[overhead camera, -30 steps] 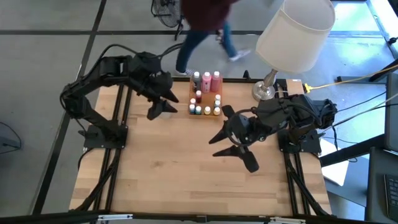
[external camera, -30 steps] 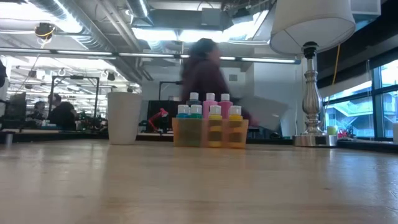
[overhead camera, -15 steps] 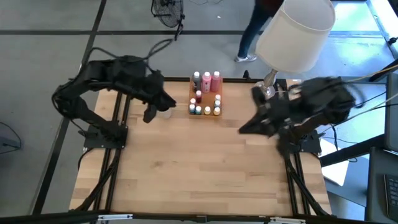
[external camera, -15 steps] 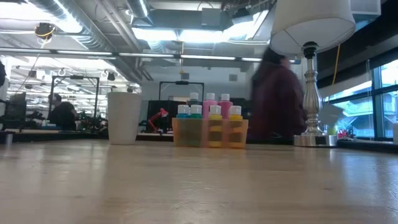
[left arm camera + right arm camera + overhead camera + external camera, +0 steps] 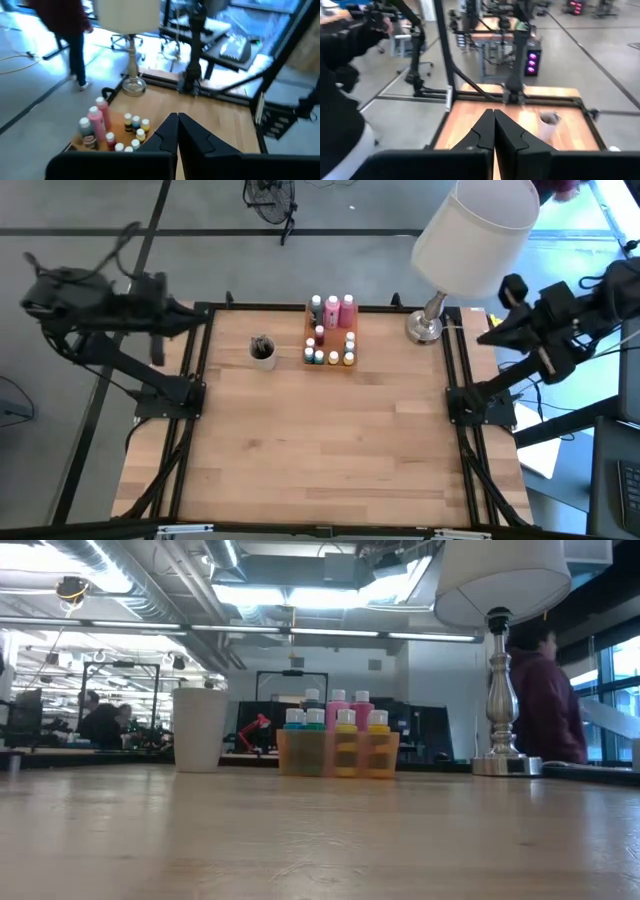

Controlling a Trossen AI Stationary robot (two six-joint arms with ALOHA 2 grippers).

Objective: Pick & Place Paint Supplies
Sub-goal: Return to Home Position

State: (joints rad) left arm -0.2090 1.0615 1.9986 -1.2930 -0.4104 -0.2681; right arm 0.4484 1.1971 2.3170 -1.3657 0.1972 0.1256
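Note:
The paint supplies stand in a translucent orange tray at the table's far middle: tall pink and dark squeeze bottles at the back, tiny white-capped pots in front. The low view shows the same tray. Thin dark brushes stick up out of a small round cup left of the tray. My left gripper is shut on nothing, drawn back beyond the table's left edge. My right gripper is shut on nothing too, beyond the right edge.
A table lamp with a white shade stands on a metal base at the far right corner. A person is behind the table on the right. Bare wood lies in front of the tray.
Both arms have pulled back from over the table, the left toward the left edge and the right toward the right edge, rising as they went. Both grippers have shut on nothing. A person has walked behind the table from left to right.

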